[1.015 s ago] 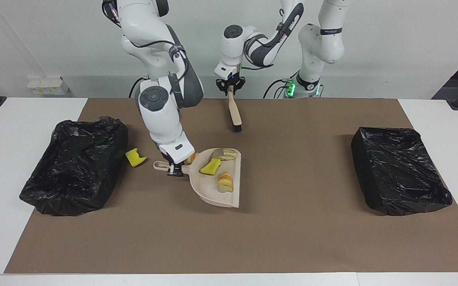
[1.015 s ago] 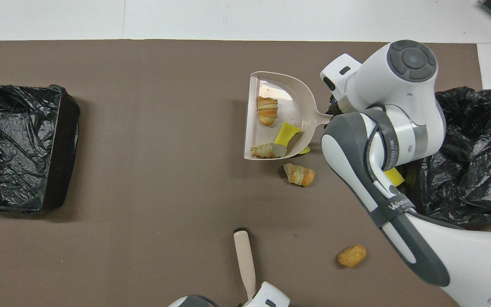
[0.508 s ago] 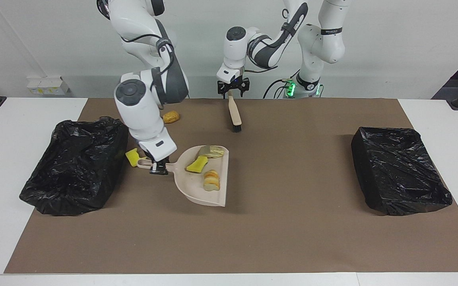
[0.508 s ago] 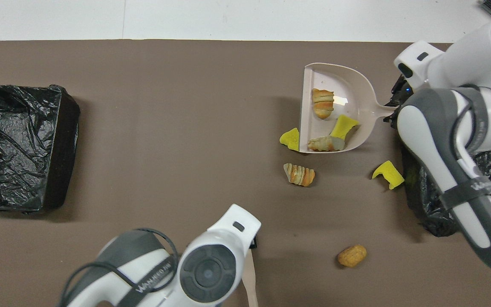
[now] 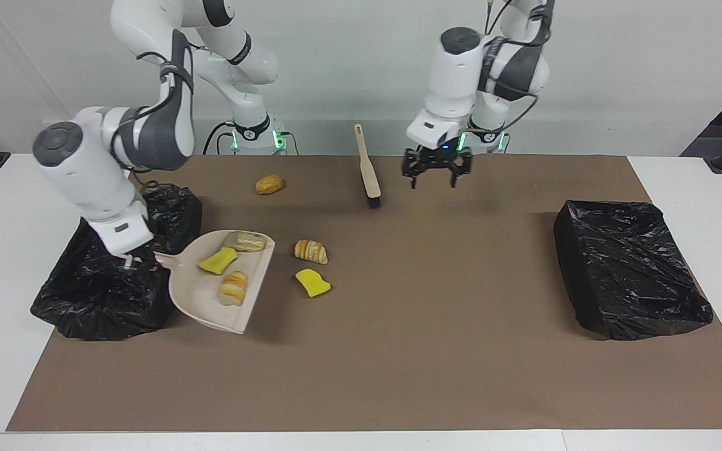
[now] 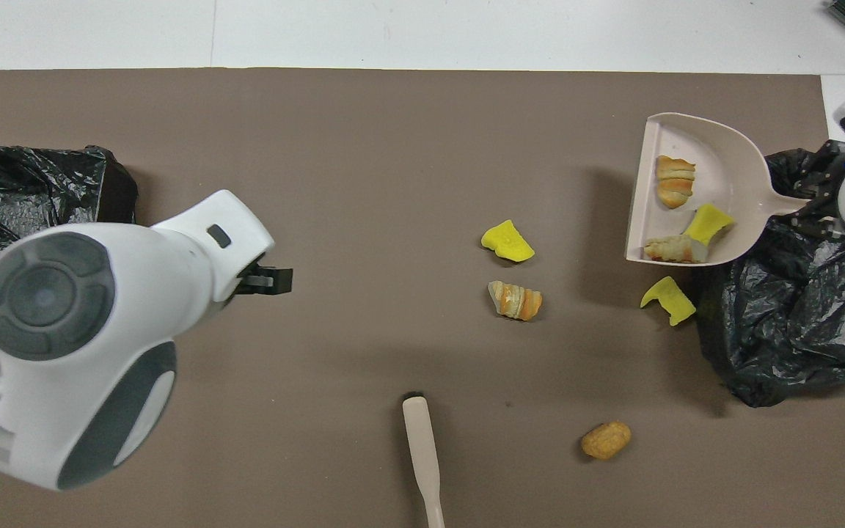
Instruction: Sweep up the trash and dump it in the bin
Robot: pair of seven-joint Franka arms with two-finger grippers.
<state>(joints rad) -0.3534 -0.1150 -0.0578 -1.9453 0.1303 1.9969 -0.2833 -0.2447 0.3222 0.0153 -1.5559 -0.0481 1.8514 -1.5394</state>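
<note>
Over the black bin [image 5: 110,282], the right gripper [image 5: 130,258] held the dustpan [image 5: 210,294] handle tight, three trash bits [image 5: 233,288] inside it, four lay on the mat [image 5: 436,351], left gripper [image 5: 436,168] open above the mat.

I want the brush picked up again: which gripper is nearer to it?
Left. The left gripper hangs open high above the mat; the right gripper holds the dustpan handle by the bin.
</note>
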